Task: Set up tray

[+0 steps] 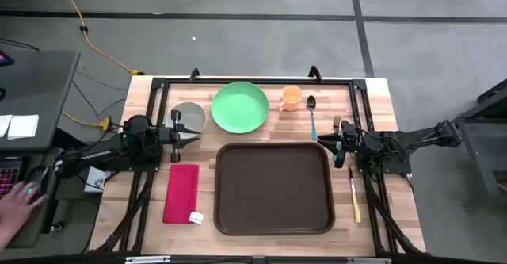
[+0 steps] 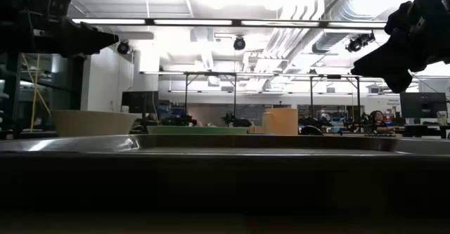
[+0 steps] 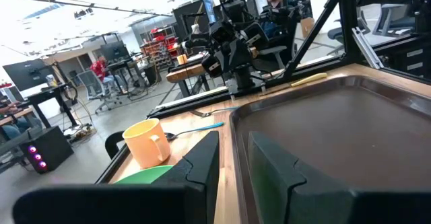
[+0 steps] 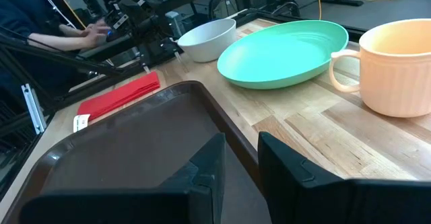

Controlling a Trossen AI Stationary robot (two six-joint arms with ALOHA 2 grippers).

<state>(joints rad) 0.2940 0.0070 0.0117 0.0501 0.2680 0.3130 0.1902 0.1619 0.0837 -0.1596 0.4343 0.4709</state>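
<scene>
Tray [image 1: 274, 187] lies flat and bare on the table [image 1: 372, 97], between two claws. Left claw [image 1: 196, 132] hovers just off the tray's far-left corner, fingers spread, empty; right claw [image 1: 323, 139] hovers at its far-right corner, fingers parted, empty. Beyond the tray sit a grey bowl [image 1: 190, 116], green plate [image 1: 240, 107], orange mug [image 1: 291, 97] and spoon [image 1: 312, 113]; a red napkin [image 1: 181, 193] lies left of it, a knife [image 1: 354, 194] right

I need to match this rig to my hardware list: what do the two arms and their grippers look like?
Both arms are dark, almost black, built of jointed links with bundled cabling along them. The left gripper and the right gripper each end in two dark fingers. In the wrist views those fingers are matte black, blocky and angular, with flat inner faces. No coloured markings show on them.
</scene>
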